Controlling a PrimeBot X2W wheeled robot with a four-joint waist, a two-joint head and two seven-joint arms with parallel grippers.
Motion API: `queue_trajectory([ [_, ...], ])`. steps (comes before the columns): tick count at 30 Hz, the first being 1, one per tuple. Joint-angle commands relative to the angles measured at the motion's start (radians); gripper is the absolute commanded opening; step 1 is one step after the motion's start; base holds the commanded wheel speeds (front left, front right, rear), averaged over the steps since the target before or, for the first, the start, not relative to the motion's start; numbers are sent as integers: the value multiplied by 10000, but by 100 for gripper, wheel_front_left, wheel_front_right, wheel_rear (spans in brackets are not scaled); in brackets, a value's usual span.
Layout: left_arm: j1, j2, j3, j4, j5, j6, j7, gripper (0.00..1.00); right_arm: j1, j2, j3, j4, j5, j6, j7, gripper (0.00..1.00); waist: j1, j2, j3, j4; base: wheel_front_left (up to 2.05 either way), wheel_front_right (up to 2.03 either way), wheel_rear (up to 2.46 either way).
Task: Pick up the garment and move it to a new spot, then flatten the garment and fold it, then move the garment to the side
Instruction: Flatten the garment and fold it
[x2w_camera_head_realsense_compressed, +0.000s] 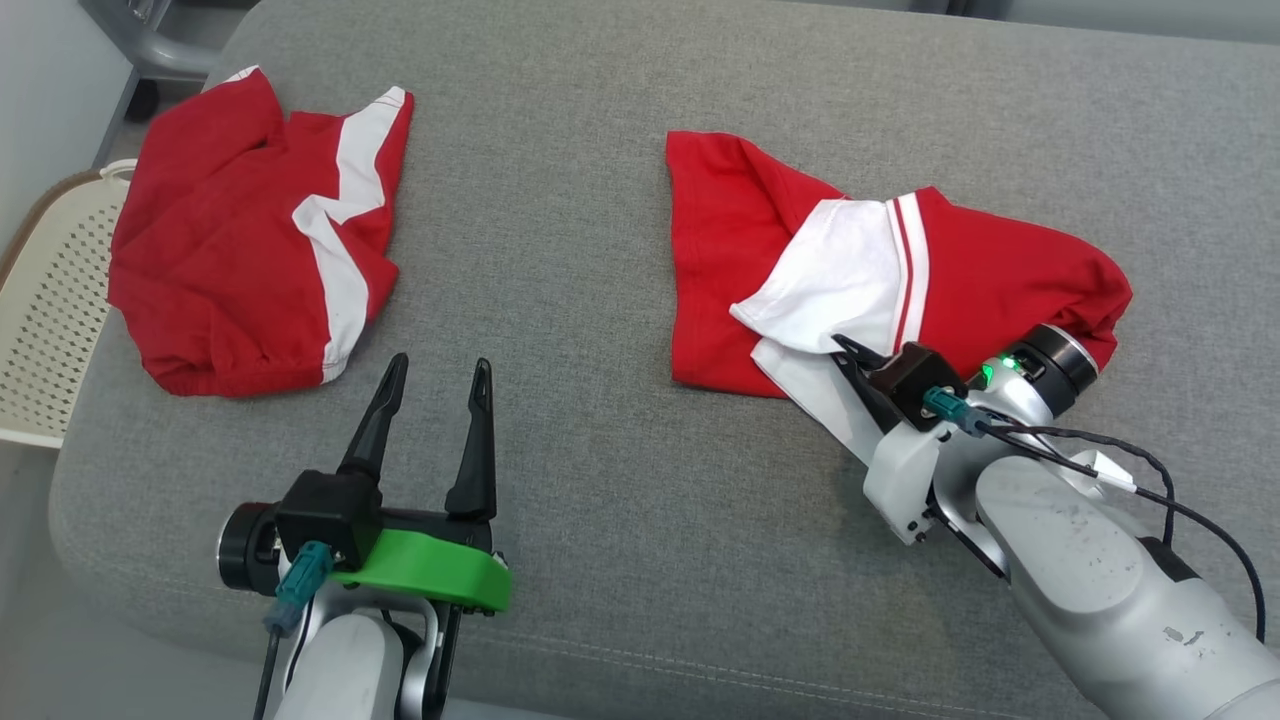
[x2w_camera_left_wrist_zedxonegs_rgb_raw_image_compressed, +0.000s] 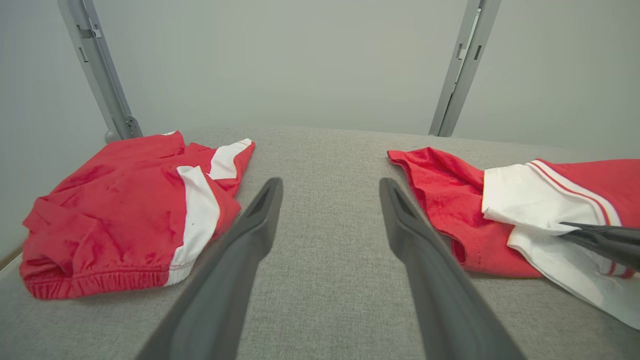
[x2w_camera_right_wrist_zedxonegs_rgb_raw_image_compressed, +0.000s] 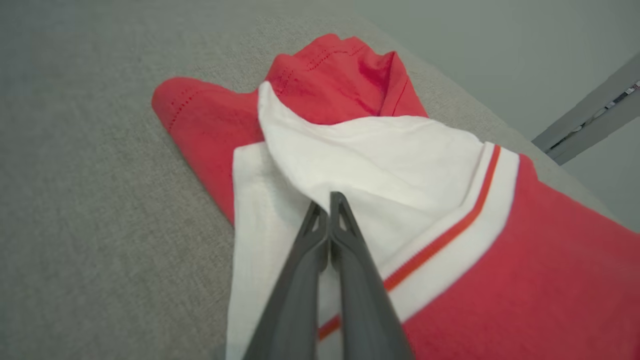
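The garment (x2w_camera_head_realsense_compressed: 990, 280), a crumpled red one with a white panel and red stripes, lies on the right of the grey cushion (x2w_camera_head_realsense_compressed: 600, 480). My right gripper (x2w_camera_head_realsense_compressed: 845, 350) reaches into its near edge. In the right wrist view its two fingers press together, tips (x2w_camera_right_wrist_zedxonegs_rgb_raw_image_compressed: 325, 200) at the edge of the folded white flap of the garment (x2w_camera_right_wrist_zedxonegs_rgb_raw_image_compressed: 500, 280), pinching it. The left wrist view shows the same garment (x2w_camera_left_wrist_zedxonegs_rgb_raw_image_compressed: 450, 200) with the right gripper (x2w_camera_left_wrist_zedxonegs_rgb_raw_image_compressed: 567, 226) on its white part. My left gripper (x2w_camera_head_realsense_compressed: 440, 375) hovers open over bare cushion at lower left, holding nothing (x2w_camera_left_wrist_zedxonegs_rgb_raw_image_compressed: 330, 185).
A second red and white garment (x2w_camera_head_realsense_compressed: 220, 260) lies bunched at the cushion's far left (x2w_camera_left_wrist_zedxonegs_rgb_raw_image_compressed: 115, 215). A cream perforated basket (x2w_camera_head_realsense_compressed: 50, 300) stands off the left edge. Grey metal posts (x2w_camera_left_wrist_zedxonegs_rgb_raw_image_compressed: 465, 65) rise behind the cushion against a pale wall.
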Motion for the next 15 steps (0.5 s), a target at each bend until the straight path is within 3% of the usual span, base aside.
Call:
queue_trajectory([
  [1, -157, -4, 35, 1, 71, -13, -26, 100, -77, -1, -47, 25, 60, -3, -91, 0, -1, 0, 23, -49, 0, 0, 0],
  [9, -221, -51, 158, 41, 190, -86, -26, 100, -40, 82, -664, -371, 436, -3, -469, 0, -1, 0, 62, -379, 0, 0, 0],
  [15, -185, -64, 257, 36, 269, -108, -27, 100, 327, 188, -2139, -996, 994, -3, -763, 0, -1, 0, -34, -634, 0, 0, 0],
])
